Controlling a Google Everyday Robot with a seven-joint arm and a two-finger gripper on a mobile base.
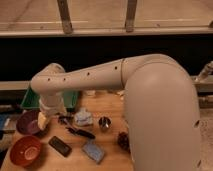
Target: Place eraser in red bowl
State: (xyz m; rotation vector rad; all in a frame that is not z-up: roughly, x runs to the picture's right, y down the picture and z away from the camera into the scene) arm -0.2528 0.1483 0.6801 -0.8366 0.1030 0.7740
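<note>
The eraser (60, 145), a small flat black block, lies on the wooden table near the front left. The red bowl (25, 150) stands just left of it at the front left corner and looks empty. My gripper (44, 119) hangs below the cream wrist, over the right rim of the purple bowl (27, 123). It is behind and a little left of the eraser, and apart from it. The large cream arm (100, 75) crosses the view from the right.
A blue-grey sponge (93, 151) lies right of the eraser. A black-handled tool (80, 133), a crumpled white item (83, 118), a metal cup (104, 123) and a bunch of dark grapes sit mid-table. A green tray (31, 98) is at the back left.
</note>
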